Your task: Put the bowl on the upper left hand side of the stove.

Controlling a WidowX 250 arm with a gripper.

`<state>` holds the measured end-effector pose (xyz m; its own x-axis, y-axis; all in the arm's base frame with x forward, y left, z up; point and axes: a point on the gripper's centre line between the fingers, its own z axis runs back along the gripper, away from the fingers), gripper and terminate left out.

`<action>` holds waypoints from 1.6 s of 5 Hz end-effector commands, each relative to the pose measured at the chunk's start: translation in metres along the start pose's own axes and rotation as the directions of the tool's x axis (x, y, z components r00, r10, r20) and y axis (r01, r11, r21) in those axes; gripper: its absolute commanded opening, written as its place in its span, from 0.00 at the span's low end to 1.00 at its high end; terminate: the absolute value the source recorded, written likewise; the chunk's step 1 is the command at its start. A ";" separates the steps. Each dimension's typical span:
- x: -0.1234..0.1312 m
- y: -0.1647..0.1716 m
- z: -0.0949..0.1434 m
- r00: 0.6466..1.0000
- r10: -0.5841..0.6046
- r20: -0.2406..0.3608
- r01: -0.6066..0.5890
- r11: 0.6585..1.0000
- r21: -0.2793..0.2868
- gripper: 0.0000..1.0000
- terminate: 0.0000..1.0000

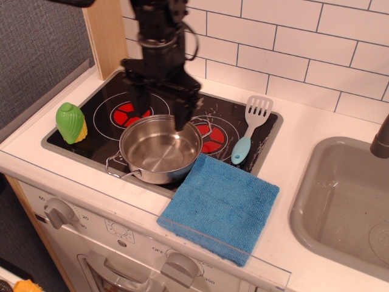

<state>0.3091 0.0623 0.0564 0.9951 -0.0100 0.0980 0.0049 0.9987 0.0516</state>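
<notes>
Approach step: corn [72,122] sits at the counter's left edge, tool [159,106] hovers spread wide and empty over the back rim of the bowl [160,148], which sits at the stove's [109,100] front edge; next, descend and clamp the rim.
</notes>
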 end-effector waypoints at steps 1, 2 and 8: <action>-0.009 0.029 0.002 0.999 -0.011 0.034 0.010 0.999 0.035 1.00 0.00; -0.014 0.035 -0.013 1.000 0.019 -0.010 -0.019 0.999 0.036 1.00 0.00; 0.030 0.057 0.005 0.991 0.122 0.063 -0.121 0.993 -0.017 0.00 0.00</action>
<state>0.3384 0.1165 0.0523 0.9868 0.1053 0.1232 -0.1075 0.9941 0.0115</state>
